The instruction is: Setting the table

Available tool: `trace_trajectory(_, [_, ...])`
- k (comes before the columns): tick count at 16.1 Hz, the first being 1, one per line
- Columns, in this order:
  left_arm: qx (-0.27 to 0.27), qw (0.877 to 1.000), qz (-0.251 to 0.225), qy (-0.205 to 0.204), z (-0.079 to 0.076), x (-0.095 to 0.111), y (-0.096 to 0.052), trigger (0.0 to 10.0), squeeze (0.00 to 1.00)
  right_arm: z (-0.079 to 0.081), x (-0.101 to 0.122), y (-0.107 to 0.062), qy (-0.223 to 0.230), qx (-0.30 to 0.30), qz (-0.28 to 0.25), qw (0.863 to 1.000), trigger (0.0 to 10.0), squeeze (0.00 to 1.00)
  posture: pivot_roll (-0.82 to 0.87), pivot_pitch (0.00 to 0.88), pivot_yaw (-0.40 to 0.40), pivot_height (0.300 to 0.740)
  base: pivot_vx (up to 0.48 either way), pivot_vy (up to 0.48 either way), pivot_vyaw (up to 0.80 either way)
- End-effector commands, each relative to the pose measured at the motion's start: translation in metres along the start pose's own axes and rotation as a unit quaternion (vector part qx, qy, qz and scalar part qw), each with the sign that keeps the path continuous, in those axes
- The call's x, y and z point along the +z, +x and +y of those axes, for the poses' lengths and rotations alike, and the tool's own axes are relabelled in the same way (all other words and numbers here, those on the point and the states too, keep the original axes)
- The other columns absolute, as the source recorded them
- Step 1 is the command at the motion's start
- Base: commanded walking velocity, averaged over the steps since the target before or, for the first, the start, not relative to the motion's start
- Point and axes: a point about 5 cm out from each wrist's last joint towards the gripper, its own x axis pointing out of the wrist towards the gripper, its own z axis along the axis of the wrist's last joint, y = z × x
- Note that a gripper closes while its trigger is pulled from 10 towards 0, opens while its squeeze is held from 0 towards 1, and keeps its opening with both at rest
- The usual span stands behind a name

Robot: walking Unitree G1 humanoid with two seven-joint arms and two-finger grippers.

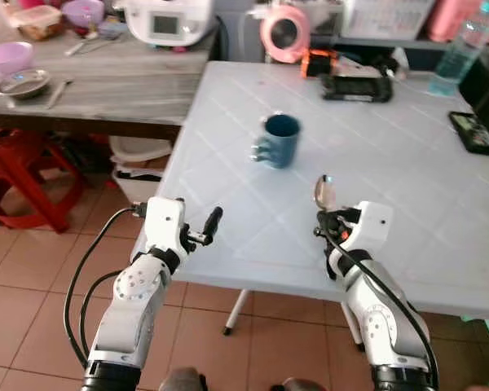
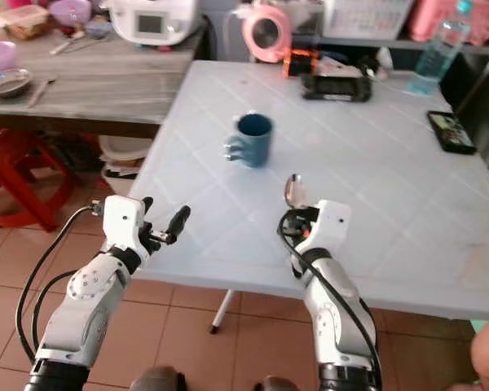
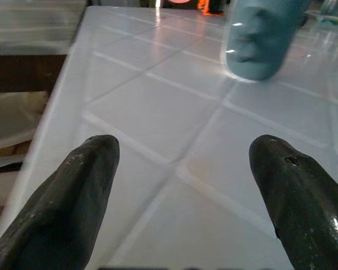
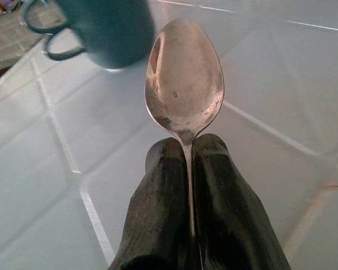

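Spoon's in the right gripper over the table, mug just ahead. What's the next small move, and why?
Probably lower the right gripper to lay the spoon on the white table beside the blue mug. Its jaws are shut on the handle, the bowl sticks up above the tabletop, and the mug stands ahead to its left. The left gripper hovers open at the table's edge.

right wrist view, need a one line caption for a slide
Right gripper shut on a metal spoon, bowl pointing ahead over the white table near a blue mug.
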Motion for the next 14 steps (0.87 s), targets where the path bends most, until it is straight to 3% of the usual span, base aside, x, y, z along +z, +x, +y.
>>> trace_trajectory(1, [0.019, 1.0, -0.008, 0.009, 0.007, 0.002, 0.001, 10.0, 0.0, 0.004, 0.005, 0.0, -0.006, 0.002, -0.013, 1.0, 10.0, 0.0, -0.04, 0.0, 0.01, 0.74, 0.0, 0.48, 0.0])
trace_trajectory(7, [0.084, 0.993, -0.075, 0.019, 0.017, 0.016, 0.003, 10.0, 0.0, 0.003, 0.009, 0.002, -0.011, 0.0, -0.034, 0.999, 10.0, 0.0, -0.03, 0.0, 0.011, 0.74, 0.0, 0.48, 0.0])
trace_trajectory(14, [0.086, 0.992, -0.095, 0.014, 0.019, 0.021, 0.008, 10.0, 0.0, 0.002, 0.009, 0.002, -0.011, -0.002, -0.044, 0.999, 10.0, 0.0, -0.03, 0.0, 0.017, 0.74, 0.036, 0.464, 0.0])
